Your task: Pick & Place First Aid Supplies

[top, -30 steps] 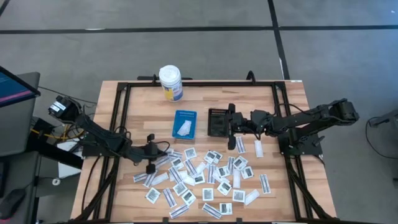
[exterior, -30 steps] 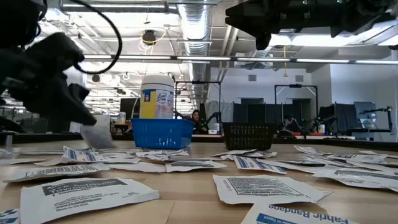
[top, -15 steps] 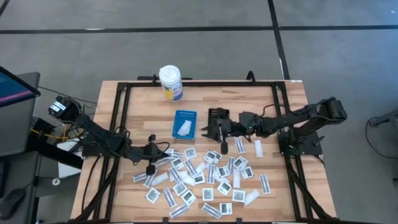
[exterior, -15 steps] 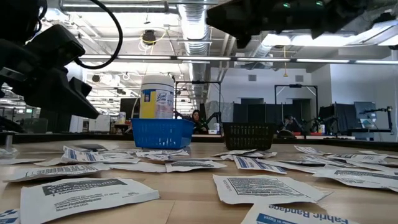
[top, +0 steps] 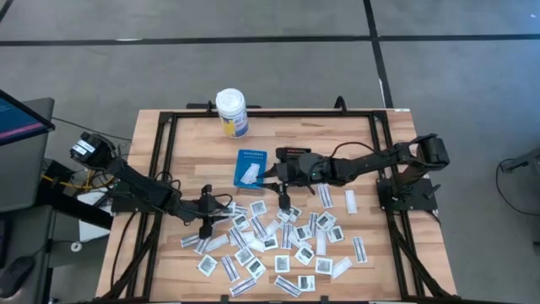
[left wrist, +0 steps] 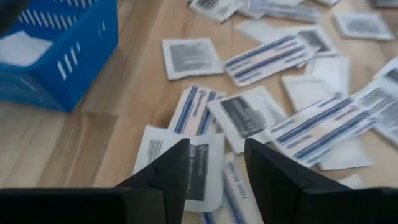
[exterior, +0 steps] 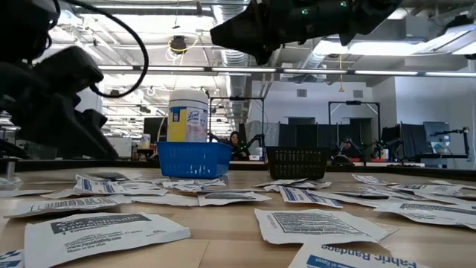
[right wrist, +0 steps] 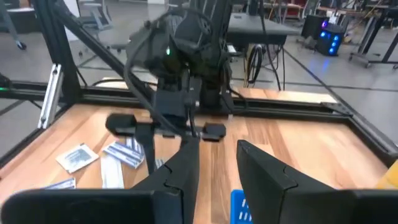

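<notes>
L gripper (left wrist: 214,163) jaws apart, empty over packets (left wrist: 249,115); R gripper (right wrist: 216,163) jaws apart, fingertips in view.

Grey floor (top: 278,72) with dark seams — beyond, bright ceiling ducts (exterior: 230,30), desks with monitors (exterior: 401,141).

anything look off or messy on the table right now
Nothing looks damaged or spilled. The white packets lie scattered and overlapping across the near half of the table, some at odd angles, as a loose pile would. One packet already sits in the blue tray; the bottle stands upright.
</notes>
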You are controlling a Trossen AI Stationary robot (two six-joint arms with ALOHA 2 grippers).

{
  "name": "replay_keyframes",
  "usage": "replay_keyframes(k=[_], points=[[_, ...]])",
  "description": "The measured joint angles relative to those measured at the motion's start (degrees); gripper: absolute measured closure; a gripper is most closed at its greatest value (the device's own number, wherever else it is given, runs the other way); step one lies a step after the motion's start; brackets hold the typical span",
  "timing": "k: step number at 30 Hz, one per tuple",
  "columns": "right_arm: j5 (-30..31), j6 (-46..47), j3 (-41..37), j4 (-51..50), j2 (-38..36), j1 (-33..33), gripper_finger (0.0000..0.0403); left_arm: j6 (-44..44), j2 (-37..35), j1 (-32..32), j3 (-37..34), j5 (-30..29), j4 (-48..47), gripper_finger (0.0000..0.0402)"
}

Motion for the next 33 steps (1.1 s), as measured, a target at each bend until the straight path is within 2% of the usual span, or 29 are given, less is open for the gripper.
replay_keyframes(k=[5, 12, 17, 23, 26, 33], points=[[0.0, 0.0, 0.1, -0.3, -0.2, -0.5, 0.0301, -0.3, 5.6, 0.0, 0.0, -0.3, 2.4, 0.0243], [0.1, 0.0, 0.2, -0.8, 0.1, -0.6, 0.0301, -0.3, 11.1, 0.0, 0.2, -2.0, 6.7, 0.0269], [0.1, 0.0, 0.2, -0.8, 0.1, -0.6, 0.0301, -0.9, 11.3, 0.0, 0.1, -2.1, 7.6, 0.0315], [0.1, 0.3, 0.2, -0.8, 0.1, -0.5, 0.0301, -1.0, 11.4, 0.0, 0.0, -1.0, 9.1, 0.0393], [0.1, 0.3, 0.2, -0.8, 0.1, -0.4, 0.0301, 0.2, 11.5, 0.0, 0.6, -1.1, 10.6, 0.0395], [-0.1, -0.5, 0.1, -2.7, 0.1, 0.8, 0.0301, 9.9, 11.4, 0.0, 6.8, -0.6, 12.4, 0.0397]])
